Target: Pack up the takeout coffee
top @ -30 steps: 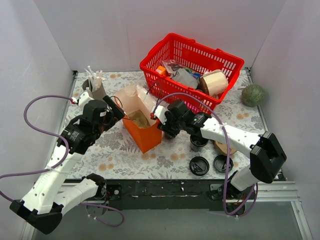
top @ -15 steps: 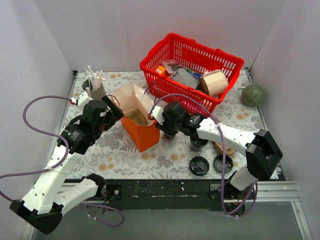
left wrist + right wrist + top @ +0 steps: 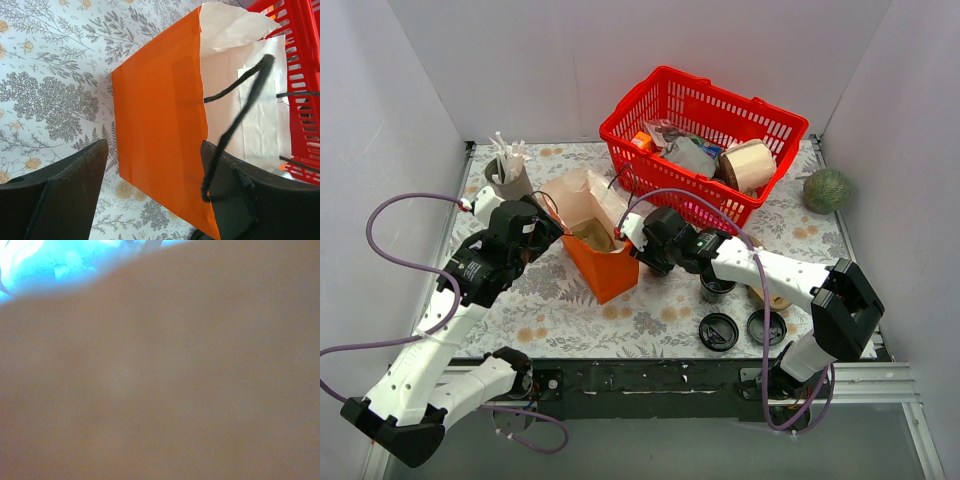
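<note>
- Coffee cup (image 3: 657,265): I take it to be the dark round shape right against the orange bag (image 3: 605,268), on the bag's right side and under the right pincer (image 3: 653,252). It is not inside the bag. Its lid cannot be confirmed from above.
- Change over the last second: the right arm has barely moved, and its head still overlaps the bag's right rim. The cup shape has barely moved either. The bag itself has barely moved.
- Judgement: this is a bag-handling step, with both hands at the bag.
- Right pincer: its fingers are hidden under the wrist in the top view. The wrist camera shows only a tan blur with a bluish glow at one edge, so it is pressed close to something. I cannot tell whether it is clenched on the bag or released.
- Left pincer (image 3: 154,150): spread wide, grasping nothing, at the bag's left side with the orange wall between the two fingers. The black cord handle (image 3: 239,117) runs down to one finger and appears to touch it.
- Farther right of the bag, on the tabletop (image 3: 560,300): a second dark cup (image 3: 717,285) and two loose black lids (image 3: 718,331) (image 3: 765,326), all well apart from the bag.
- Behind the bag: the red basket (image 3: 660,90).
</note>
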Robot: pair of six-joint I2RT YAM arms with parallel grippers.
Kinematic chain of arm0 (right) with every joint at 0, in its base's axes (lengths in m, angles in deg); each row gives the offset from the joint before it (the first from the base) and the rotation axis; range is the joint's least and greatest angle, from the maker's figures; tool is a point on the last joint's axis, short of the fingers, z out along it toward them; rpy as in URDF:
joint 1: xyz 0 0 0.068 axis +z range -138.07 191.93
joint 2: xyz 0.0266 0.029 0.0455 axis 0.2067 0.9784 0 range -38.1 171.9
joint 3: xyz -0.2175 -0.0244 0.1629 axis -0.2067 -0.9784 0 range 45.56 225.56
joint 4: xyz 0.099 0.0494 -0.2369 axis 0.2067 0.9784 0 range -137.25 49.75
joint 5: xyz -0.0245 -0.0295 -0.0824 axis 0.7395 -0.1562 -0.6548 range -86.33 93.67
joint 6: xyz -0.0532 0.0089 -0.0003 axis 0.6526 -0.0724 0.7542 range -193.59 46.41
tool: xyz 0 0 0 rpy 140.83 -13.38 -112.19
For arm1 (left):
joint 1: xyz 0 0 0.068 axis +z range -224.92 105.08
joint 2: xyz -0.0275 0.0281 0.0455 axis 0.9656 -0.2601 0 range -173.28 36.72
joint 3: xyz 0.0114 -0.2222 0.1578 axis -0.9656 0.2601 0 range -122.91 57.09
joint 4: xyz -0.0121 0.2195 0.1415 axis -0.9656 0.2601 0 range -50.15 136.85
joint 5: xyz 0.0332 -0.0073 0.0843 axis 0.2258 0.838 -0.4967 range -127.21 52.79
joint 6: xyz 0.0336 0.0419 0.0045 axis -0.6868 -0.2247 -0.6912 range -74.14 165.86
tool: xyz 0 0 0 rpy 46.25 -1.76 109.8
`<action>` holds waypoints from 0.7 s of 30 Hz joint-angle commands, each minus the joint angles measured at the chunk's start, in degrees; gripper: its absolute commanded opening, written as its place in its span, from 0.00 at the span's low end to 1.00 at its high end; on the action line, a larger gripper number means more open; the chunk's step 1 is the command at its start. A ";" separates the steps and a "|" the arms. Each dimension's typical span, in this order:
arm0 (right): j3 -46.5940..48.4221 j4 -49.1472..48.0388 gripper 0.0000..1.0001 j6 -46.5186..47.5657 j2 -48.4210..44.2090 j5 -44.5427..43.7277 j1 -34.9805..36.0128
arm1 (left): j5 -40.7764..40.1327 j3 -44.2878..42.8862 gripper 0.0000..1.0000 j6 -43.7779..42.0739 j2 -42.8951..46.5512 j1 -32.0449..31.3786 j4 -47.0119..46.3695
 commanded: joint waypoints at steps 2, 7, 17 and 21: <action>0.55 5.04 0.40 -1.82 1.73 -2.43 0.65 | -2.86 0.06 0.74 0.68 0.37 -0.05 0.76; 0.81 6.53 0.37 -3.93 2.26 -4.81 0.65 | -2.86 -0.03 0.73 0.77 0.20 -0.05 0.84; -0.15 5.21 0.21 -4.72 1.91 -4.90 0.65 | -2.42 -0.20 0.71 0.77 0.46 0.03 0.40; -0.24 5.04 0.08 -4.72 1.30 -6.22 0.64 | -2.33 -0.20 0.70 1.03 0.46 -0.05 0.76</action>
